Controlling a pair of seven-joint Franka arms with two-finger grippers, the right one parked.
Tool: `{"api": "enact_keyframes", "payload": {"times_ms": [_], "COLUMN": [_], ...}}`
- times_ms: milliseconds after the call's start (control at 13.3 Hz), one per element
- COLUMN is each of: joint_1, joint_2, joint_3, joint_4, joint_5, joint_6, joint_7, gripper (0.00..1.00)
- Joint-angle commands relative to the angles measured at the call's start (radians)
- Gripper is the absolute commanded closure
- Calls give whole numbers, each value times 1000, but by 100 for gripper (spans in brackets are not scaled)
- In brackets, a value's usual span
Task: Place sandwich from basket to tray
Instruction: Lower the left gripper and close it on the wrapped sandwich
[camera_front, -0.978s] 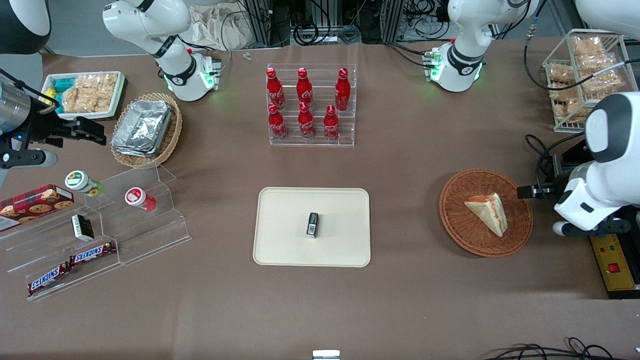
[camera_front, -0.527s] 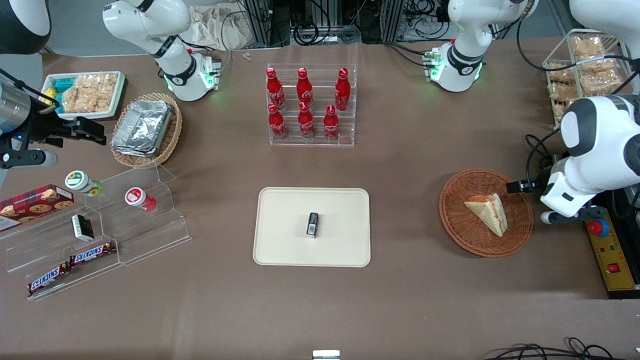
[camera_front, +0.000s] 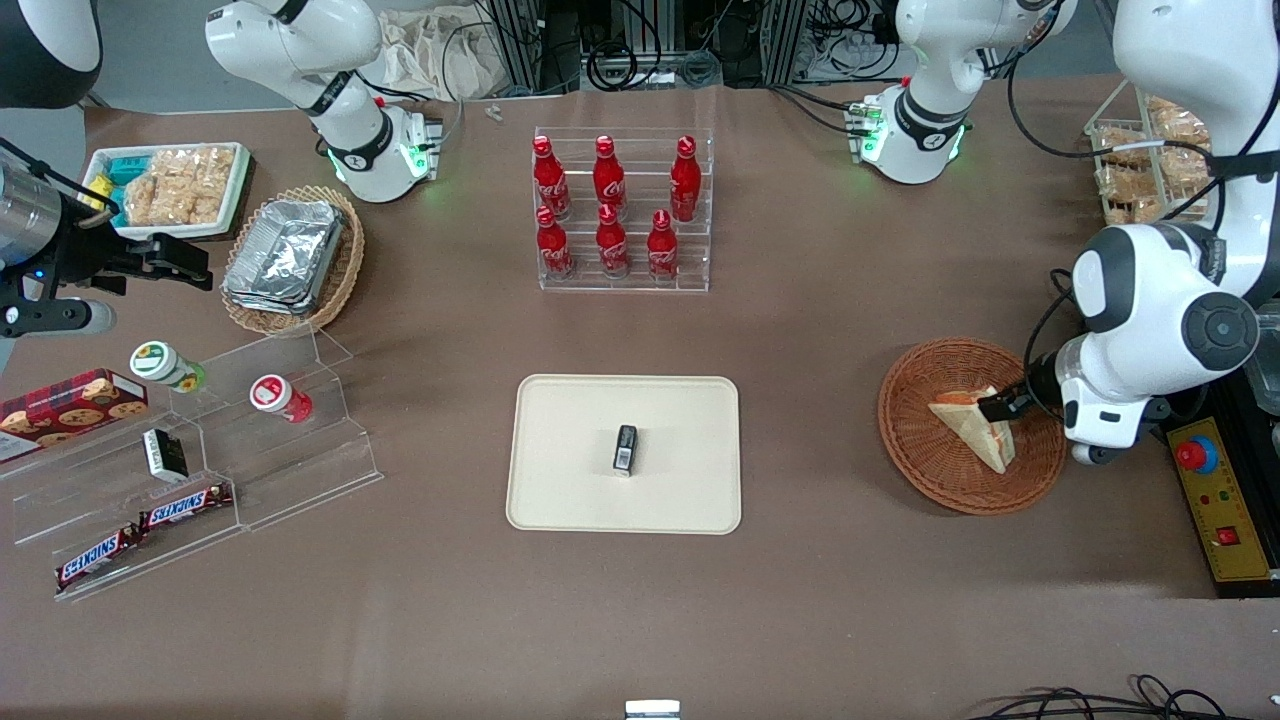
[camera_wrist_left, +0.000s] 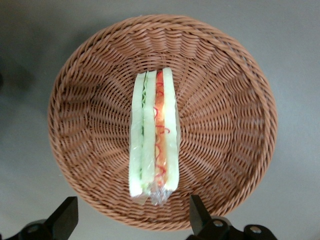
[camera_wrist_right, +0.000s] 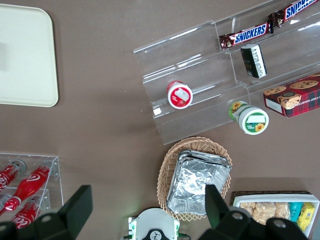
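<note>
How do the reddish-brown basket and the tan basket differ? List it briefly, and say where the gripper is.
The reddish-brown wicker basket is round and holds a sandwich; the tan wicker basket is lighter, looks more oval and holds stacked foil trays. The reddish-brown basket sits toward the working arm's end, the tan wicker basket toward the parked arm's. Both are woven and shallow. The gripper hangs open above the sandwich.
</note>
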Motion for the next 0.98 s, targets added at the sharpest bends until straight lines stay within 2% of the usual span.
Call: {"api": "enact_keyframes", "payload": {"times_ms": [0,151,452,527,602,753,828,903], "joint_1": [-3,-2,-3,-2,-2,-2,-2,-3], "joint_2": [24,22,56,64,64,64,64,56], "joint_3": [0,0,2,2,2,2,2,2], "joint_4": [-28,-89,-106,-106,-103,-92,-86,-84], "joint_5": [-16,-14,-6,-5,-5,-3,-2,0], "joint_6": [62,157,213,216,214,211,207,204], "joint_7": [-97,-132,-134,-134,-137,-172,-175,-180], "gripper": [0,0,1,6,19,75,91,100]}}
